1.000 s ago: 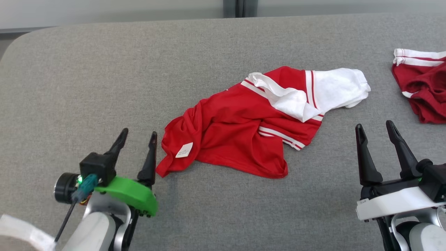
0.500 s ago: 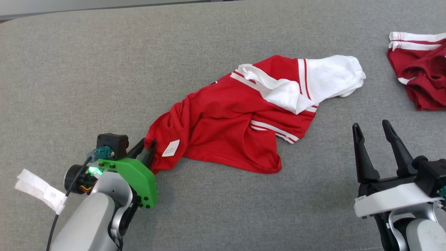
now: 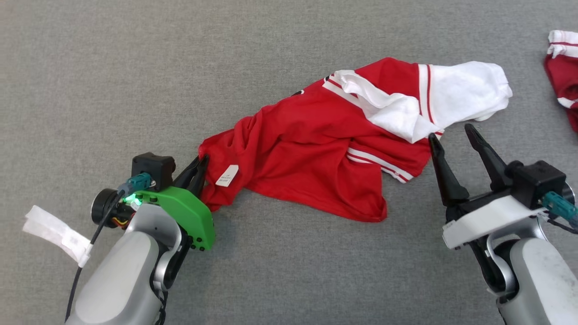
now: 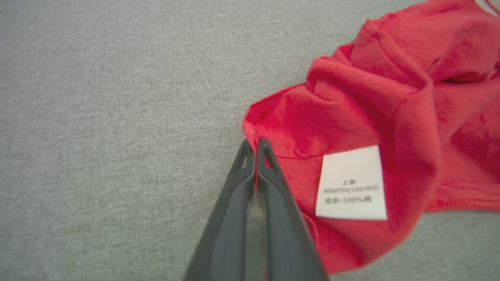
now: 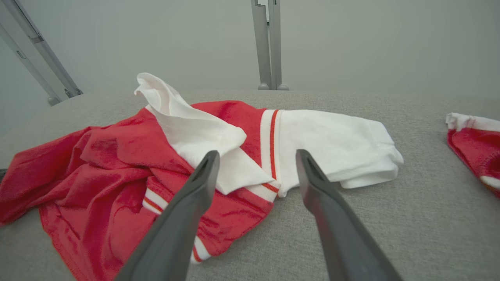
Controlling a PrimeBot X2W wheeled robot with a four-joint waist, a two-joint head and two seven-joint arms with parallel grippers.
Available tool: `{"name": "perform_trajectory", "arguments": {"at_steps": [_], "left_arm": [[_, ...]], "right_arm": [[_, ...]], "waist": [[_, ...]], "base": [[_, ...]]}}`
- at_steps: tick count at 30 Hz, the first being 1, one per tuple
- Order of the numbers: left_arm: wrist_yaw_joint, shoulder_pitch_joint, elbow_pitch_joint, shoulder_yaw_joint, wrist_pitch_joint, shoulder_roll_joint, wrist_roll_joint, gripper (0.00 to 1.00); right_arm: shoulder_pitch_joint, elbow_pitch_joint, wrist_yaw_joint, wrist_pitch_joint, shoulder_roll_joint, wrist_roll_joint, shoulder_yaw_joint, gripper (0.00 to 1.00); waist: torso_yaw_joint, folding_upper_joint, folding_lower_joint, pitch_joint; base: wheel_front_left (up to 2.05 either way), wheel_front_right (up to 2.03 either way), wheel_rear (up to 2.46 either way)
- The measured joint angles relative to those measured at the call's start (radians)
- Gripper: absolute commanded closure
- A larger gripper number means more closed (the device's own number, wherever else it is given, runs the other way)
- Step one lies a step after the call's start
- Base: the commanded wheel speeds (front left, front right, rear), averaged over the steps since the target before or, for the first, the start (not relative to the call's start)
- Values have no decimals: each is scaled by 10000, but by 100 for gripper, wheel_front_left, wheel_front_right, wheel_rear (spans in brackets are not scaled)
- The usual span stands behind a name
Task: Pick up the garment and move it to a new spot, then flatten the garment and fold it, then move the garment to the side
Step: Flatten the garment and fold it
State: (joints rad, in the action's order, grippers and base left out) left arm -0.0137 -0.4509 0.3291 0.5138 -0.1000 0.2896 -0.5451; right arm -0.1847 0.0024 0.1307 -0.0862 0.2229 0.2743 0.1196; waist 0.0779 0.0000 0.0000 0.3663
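Crumpled red-and-white jersey garment [image 3: 307,158]: lies mid grey fabric tabletop [image 3: 135,67]. Left gripper [image 3: 201,164]: spread a second ago, now pinched together on the garment's red left edge beside the white label [image 3: 227,175]. Right gripper [image 3: 451,133]: still spread wide, empty, now nearer the striped hem.

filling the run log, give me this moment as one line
phase: grasp | left gripper: shut on shirt edge by label | right gripper: open, by shirt's other end | shirt: crumpled, on table

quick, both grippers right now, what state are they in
left gripper: shut, pinching the edge of the red garment
right gripper: open, holding nothing
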Motion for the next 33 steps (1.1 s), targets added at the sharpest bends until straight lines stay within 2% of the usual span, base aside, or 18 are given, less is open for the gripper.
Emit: {"name": "perform_trajectory", "arguments": {"at_steps": [9,10,11,12,13,18,22,27,33], "left_arm": [[17,-169,-33,194,422,-255,127,100],[13,-169,-44,194,506,-265,132,100],[2,-169,-50,194,594,-265,157,100],[0,-169,-59,178,669,-261,159,100],[-38,-169,-77,169,736,-255,178,100],[-247,-167,-441,-54,1358,-198,280,100],[-506,-183,-1026,-470,1954,25,387,100],[-1057,-406,-2441,-1150,2556,510,648,100],[-1664,-854,-4445,-2052,2767,1321,1083,100]], "right_arm": [[-1573,1605,0,247,349,681,899,0],[-1697,1709,0,245,359,777,955,20],[-1813,1778,0,261,380,938,1041,58],[-1898,1820,0,272,443,934,1131,72],[-1970,1824,4,194,487,974,1158,100],[-2089,1595,0,-286,750,1122,1114,100],[-2151,966,0,-834,1024,918,589,100],[-2296,-405,0,-1012,1415,571,-360,100],[-2762,-2470,0,-771,1822,215,-1486,100]], "waist": [[652,0,0,435],[699,0,0,454],[732,0,0,463],[748,0,0,464],[752,0,0,455],[699,0,0,304],[613,0,0,77],[461,0,0,-374],[221,0,0,-986]], "base": [[0,0,0],[0,0,0],[0,0,0],[0,0,0],[0,0,0],[0,0,0],[0,0,0],[0,0,0],[0,0,0]]}}
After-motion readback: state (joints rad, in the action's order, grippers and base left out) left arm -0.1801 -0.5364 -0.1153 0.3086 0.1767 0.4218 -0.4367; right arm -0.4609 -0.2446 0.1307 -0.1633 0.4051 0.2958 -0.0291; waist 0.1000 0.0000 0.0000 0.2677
